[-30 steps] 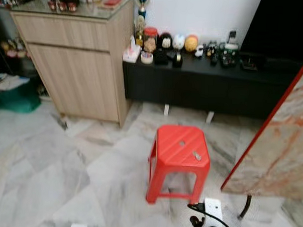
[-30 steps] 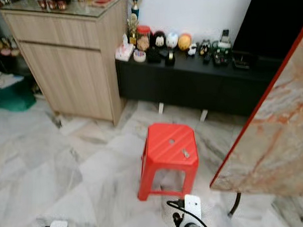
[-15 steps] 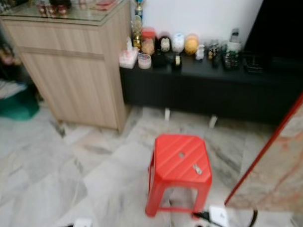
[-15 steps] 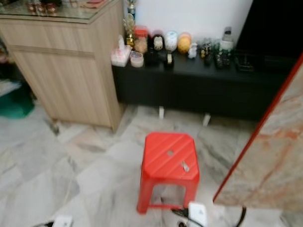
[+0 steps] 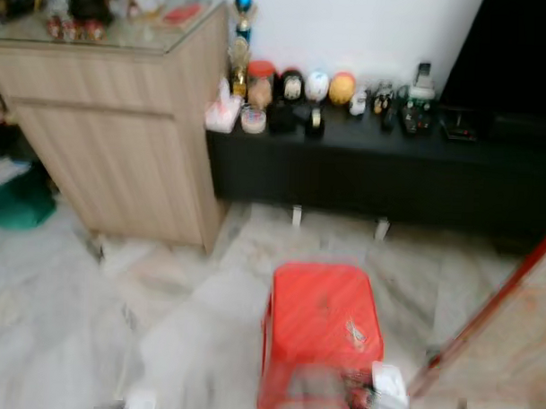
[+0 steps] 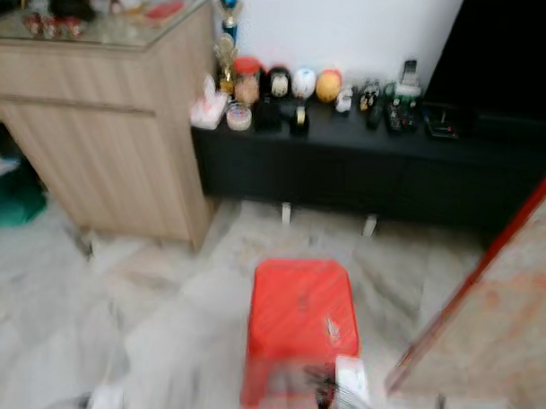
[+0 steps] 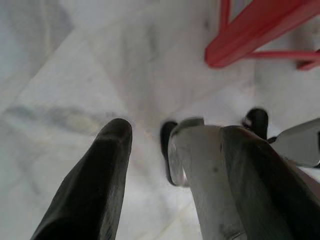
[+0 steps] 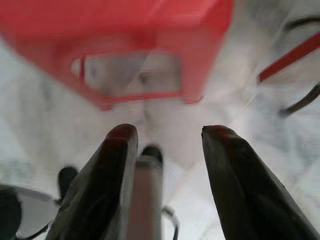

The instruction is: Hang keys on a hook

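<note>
From the head camera, left eye, I see a red plastic stool point(image 5: 320, 325) on pale marble floor point(image 5: 63, 296), straight ahead and low in the frame. A small pale glint lies on the seat toward its right front corner; I take it for the keys point(image 5: 354, 332), though blur keeps me from making out any shape. Beyond the stool a low black console point(image 5: 382, 172) runs along the white wall, lined with small figurines and jars (too soft to name one by one). A light wood cabinet point(image 5: 122, 154) stands at its left end. A marble-patterned panel with a red edge point(image 5: 493, 324) leans in at the right, cut off by the frame.

The right eye gives me the same room, equally smeared. My right gripper, white with dark cabling point(image 6: 348, 378), sits just in front of the stool, partly cut off at the lower edge.

On the left wrist camera, my left gripper point(image 7: 175, 150) hangs pointing down at the floor, fingers apart, nothing between them. A silver leg and dark foot of the robot sit beneath it, and a corner of the stool's frame is beyond.

On the right wrist camera, my right gripper point(image 8: 167, 140) also points downward, fingers spread and empty, with the stool's side opening just ahead of the tips.
</note>
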You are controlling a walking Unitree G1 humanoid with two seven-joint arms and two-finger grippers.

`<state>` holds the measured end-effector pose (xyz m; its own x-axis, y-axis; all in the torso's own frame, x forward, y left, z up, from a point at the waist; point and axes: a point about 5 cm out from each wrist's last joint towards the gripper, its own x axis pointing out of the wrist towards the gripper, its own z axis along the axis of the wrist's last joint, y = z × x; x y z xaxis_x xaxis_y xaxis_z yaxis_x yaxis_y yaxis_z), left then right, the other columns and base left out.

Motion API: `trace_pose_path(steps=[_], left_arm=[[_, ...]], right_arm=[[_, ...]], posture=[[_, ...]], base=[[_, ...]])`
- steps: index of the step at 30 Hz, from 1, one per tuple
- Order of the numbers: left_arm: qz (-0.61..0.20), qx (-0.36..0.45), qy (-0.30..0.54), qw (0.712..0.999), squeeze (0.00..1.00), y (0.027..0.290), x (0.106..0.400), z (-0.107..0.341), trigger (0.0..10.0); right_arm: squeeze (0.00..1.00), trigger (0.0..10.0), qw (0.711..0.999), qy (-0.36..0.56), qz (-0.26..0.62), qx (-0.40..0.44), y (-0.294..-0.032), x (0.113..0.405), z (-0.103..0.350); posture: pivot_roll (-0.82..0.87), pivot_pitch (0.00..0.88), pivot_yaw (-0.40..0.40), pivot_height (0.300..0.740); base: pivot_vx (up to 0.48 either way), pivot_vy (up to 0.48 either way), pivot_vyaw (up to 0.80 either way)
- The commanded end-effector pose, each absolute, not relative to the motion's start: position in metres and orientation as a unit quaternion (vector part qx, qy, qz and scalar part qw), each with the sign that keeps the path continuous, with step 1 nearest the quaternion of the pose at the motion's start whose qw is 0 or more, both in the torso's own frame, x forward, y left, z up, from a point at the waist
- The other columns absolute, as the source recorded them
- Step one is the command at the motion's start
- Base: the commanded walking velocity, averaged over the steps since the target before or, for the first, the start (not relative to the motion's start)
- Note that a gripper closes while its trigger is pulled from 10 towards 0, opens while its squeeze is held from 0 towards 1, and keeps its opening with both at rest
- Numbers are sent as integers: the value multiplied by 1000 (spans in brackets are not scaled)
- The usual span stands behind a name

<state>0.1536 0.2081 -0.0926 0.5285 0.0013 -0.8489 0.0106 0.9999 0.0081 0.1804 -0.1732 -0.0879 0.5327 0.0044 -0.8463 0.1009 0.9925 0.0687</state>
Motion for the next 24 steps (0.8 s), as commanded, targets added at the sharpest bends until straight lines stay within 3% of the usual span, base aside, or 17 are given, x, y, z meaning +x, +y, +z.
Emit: trace_pose_path(steps=[1,6,15,18,20,23,24], left_arm=[[13,7,491,871,0,218,147,-93,10000],[16,-3,474,880,0,218,150,-92,10000],[29,-1,385,922,0,218,160,-81,10000],[18,-2,342,939,0,217,164,-75,10000],[-8,18,198,980,0,213,234,-28,10000],[-27,17,138,990,0,209,253,-8,10000],[-46,12,83,995,0,203,264,11,10000]], right_arm=[[0,10000,878,473,-21,63,-165,186,-86],[0,10000,886,459,-21,66,-164,193,-82],[0,10000,932,356,-36,52,-173,230,-57],[0,10000,956,281,-47,75,-176,254,-36],[0,10000,973,223,-26,58,-173,269,-20],[0,10000,982,180,-15,50,-171,278,-7],[0,10000,989,143,-8,47,-170,281,2]], posture=[[19,0,-35,713],[19,0,-35,713],[22,0,-37,713],[32,0,-42,713],[22,0,-41,713],[23,0,-44,713],[25,0,-48,713]], base=[[0,0,0],[0,0,0],[0,0,0],[0,0,0],[0,0,0],[0,0,0],[0,0,0]])
